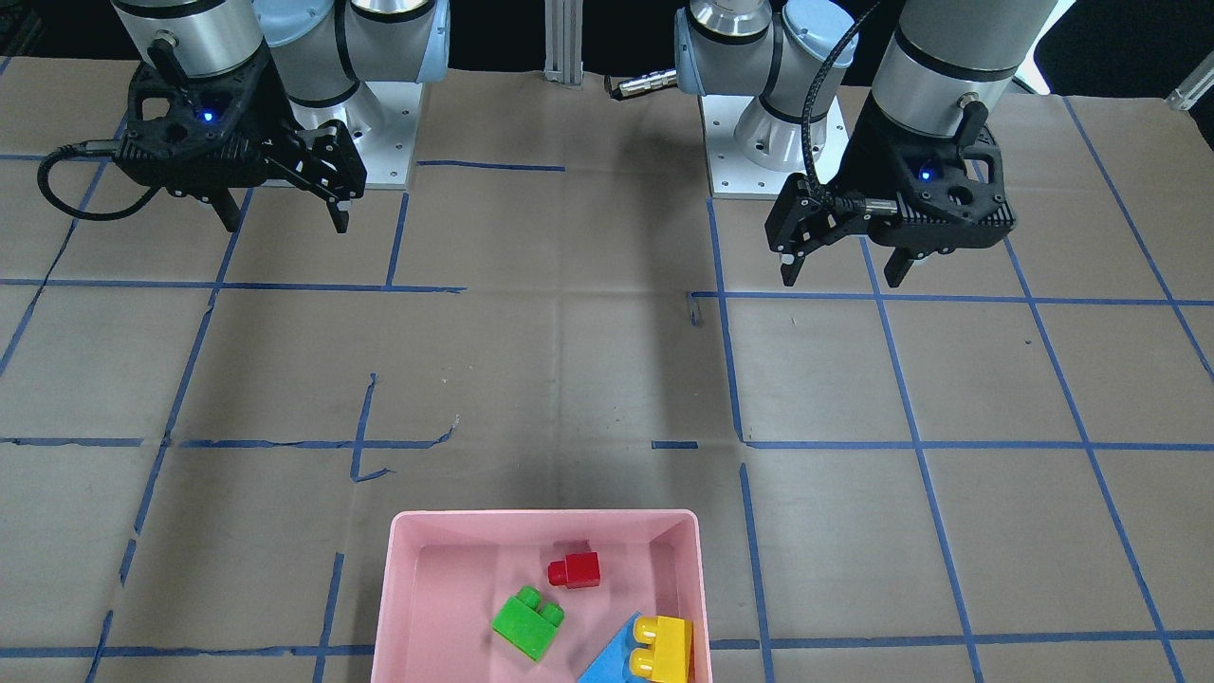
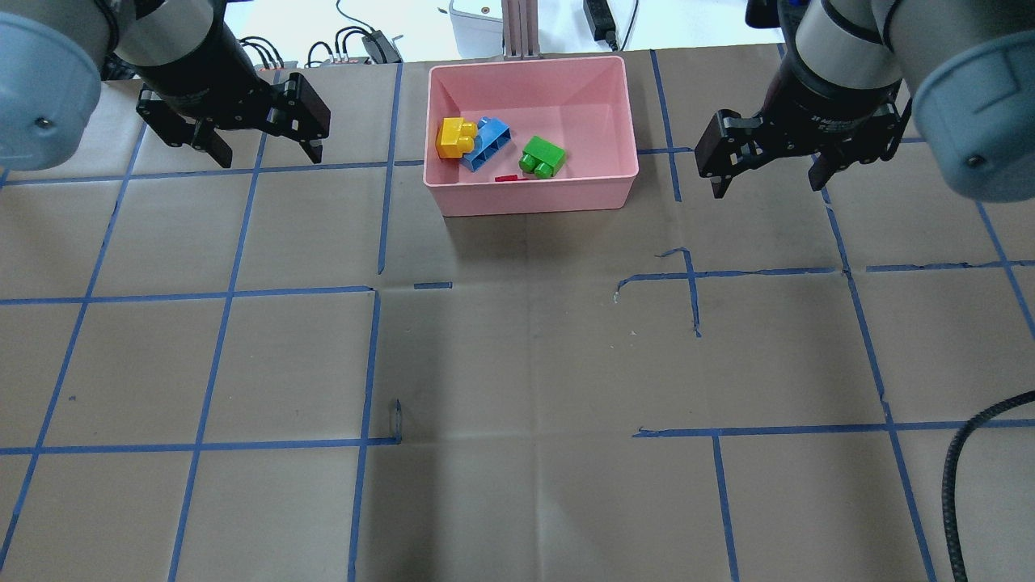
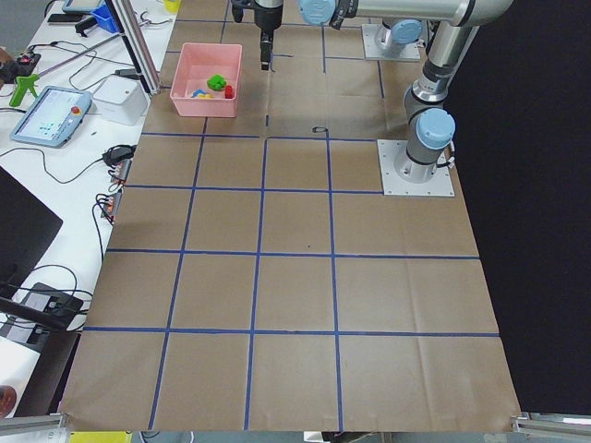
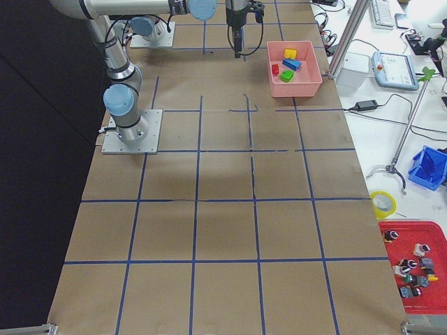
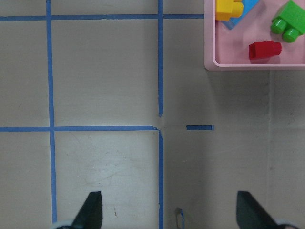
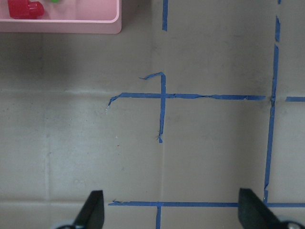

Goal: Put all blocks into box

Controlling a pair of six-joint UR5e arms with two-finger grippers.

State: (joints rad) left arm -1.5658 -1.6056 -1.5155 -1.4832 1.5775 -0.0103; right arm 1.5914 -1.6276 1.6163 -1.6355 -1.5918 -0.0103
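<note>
You have four blocks to count: one green block [image 1: 527, 621], one red block [image 1: 575, 569], one light-blue block [image 2: 493, 141] and one yellow block [image 1: 662, 648]. There is one pink box [image 1: 545, 515]. You have two robot arms, the left arm [image 1: 934, 66] and the right arm [image 1: 190, 38], and two grippers, the left gripper [image 1: 842, 272] and the right gripper [image 1: 285, 224], one per arm. One tabletop [image 1: 569, 379] lies under everything.
</note>
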